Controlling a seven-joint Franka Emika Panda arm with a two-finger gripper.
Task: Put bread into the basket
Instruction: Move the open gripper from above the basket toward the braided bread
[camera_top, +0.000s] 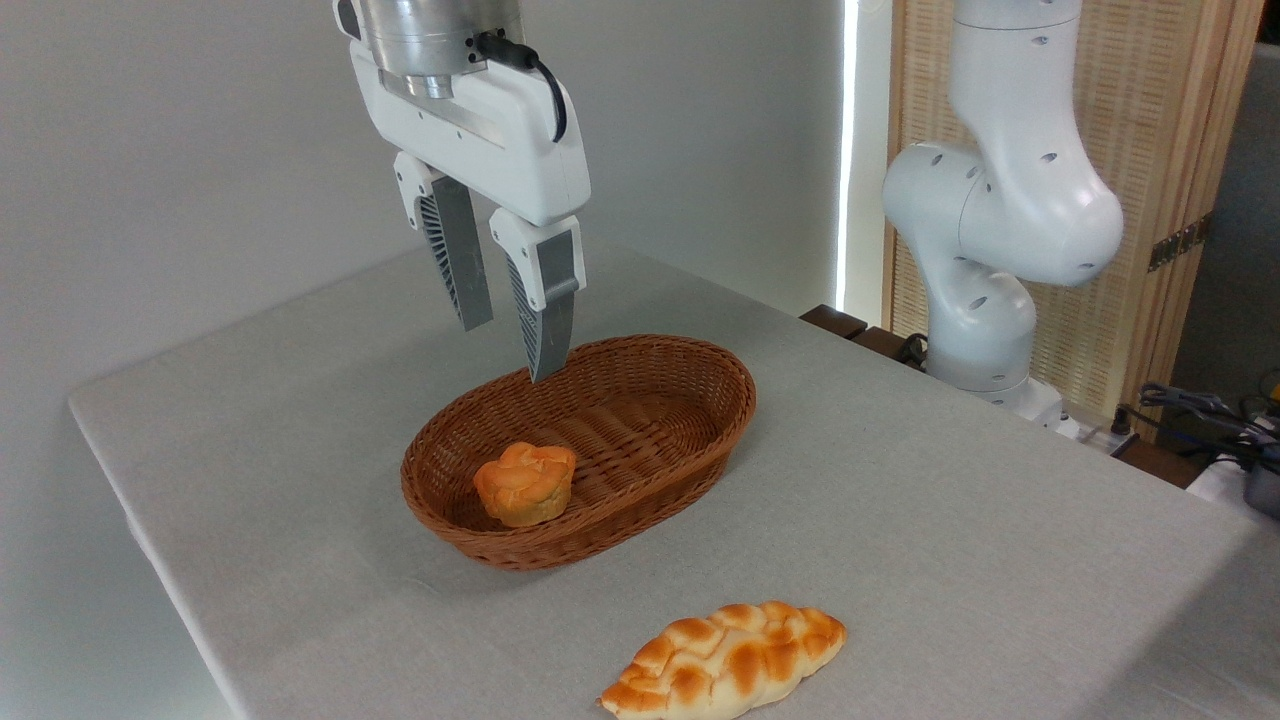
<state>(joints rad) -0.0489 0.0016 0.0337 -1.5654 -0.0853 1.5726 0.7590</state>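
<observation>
Camera view: jaws (512, 350) fully open, empty, above basket's (700, 440) far rim; bread (725, 662) on desk (950, 520) in front, apart from basket; bun (525, 484) inside basket.

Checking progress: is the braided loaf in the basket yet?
Out. The loaf lies on the table, apart from the basket, which holds only a bun.

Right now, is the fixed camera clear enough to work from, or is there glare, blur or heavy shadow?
Fixed camera: sharp overall; the long braided cream-and-golden loaf and oval brown wicker basket show crisp texture. Lighting soft and even, shadows faint. A bright blown-out strip of daylight sits at the wall edge behind. The open two-finger gripper is in focus.
</observation>
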